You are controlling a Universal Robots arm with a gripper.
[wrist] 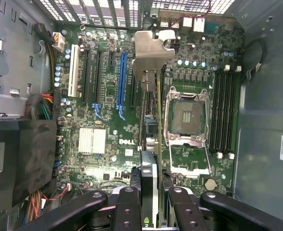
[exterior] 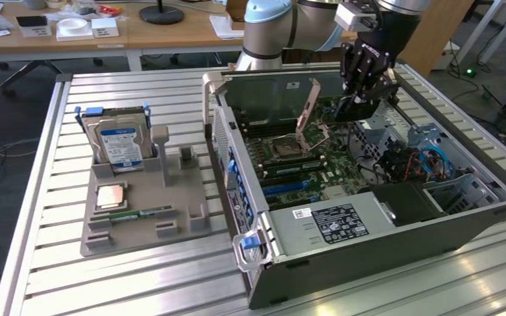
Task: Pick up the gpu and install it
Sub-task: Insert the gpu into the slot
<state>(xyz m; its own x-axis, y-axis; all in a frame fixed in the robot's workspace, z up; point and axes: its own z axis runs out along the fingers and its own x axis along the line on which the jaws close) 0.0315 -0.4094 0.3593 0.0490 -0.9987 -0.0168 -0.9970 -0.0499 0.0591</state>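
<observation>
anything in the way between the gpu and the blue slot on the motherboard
Nothing visible: the gpu, gripped by the fingers, hangs above the motherboard, and the blue slot lies bare and uncovered.

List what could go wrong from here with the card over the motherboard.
The gpu, clamped in the fingers, hangs beside the blue slot, not over it; lowered here, it would likely hit board components. The open CPU socket lies close alongside and its exposed contacts could be struck.
</observation>
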